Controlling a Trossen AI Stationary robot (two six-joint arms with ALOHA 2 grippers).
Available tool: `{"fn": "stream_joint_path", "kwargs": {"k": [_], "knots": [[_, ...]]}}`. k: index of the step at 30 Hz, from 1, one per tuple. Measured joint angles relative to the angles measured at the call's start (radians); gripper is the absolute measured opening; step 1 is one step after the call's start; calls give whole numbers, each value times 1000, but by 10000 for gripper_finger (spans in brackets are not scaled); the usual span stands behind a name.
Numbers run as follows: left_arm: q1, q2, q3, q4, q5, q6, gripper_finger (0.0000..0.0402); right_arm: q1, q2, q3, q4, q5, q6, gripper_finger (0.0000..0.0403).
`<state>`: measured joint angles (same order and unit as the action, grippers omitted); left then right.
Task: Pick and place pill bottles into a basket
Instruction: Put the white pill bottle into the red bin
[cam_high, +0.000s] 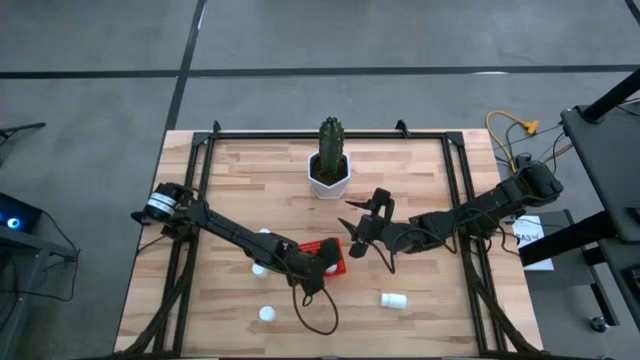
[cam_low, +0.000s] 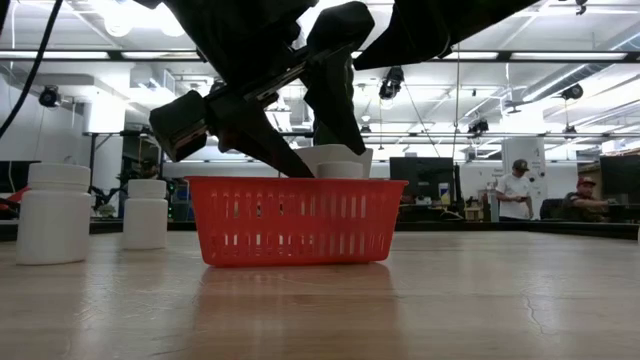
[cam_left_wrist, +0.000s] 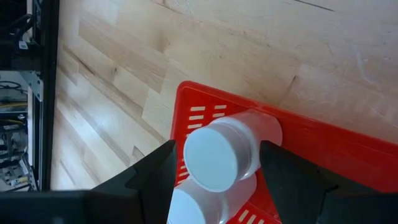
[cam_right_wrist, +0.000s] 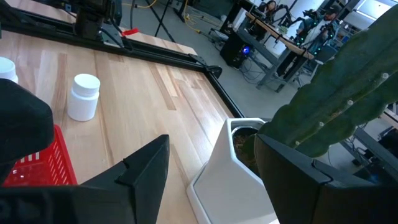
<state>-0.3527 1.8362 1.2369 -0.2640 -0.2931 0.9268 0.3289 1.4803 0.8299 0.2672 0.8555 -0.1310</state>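
Observation:
The red basket (cam_high: 333, 250) stands at the table's middle and also shows in the low view (cam_low: 295, 220). My left gripper (cam_high: 318, 272) hangs over it, part open around a white pill bottle (cam_left_wrist: 217, 155). A second bottle (cam_left_wrist: 193, 208) lies in the basket beside it. Two bottles (cam_high: 260, 268) (cam_high: 262, 237) stand left of the basket, and one (cam_high: 267, 313) stands near the front edge. One bottle (cam_high: 393, 299) lies on its side at the front right. My right gripper (cam_high: 358, 238) is open and empty, right of the basket, facing the cactus pot (cam_right_wrist: 236, 168). My left gripper's two fingers stand apart on either side of the bottle's cap. The fingers come from above, slanting down into the basket. The bottle sits tilted, cap (cam_left_wrist: 211, 158) up toward the wrist, its lower end inside the basket; whether it rests on the floor is hidden.
A white hexagonal pot (cam_high: 328, 178) with a green cactus (cam_high: 331, 140) stands at the far middle, close to my right gripper. Black rails (cam_high: 205, 180) run along the table's sides. People (cam_low: 517, 190) stand in the room beyond.

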Motion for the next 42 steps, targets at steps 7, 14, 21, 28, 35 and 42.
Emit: {"fn": "stream_joint_path", "kwargs": {"k": [7,14,21,28,35,42], "knots": [[0,0,0,49,-23,4,210,0,0,0,0,0,0,226],[0,0,-1,46,-27,6,210,0,0,0,0,0,0,226],[0,0,-1,46,-63,6,210,0,0,0,0,0,0,226],[-23,-56,-2,9,-62,-54,210,0,0,0,0,0,-2,226],[-35,-159,-32,-19,-15,-144,210,3,0,0,-2,-31,-4,226],[-34,-366,-221,127,58,-232,210,7,0,0,-6,-169,1,226]]}}
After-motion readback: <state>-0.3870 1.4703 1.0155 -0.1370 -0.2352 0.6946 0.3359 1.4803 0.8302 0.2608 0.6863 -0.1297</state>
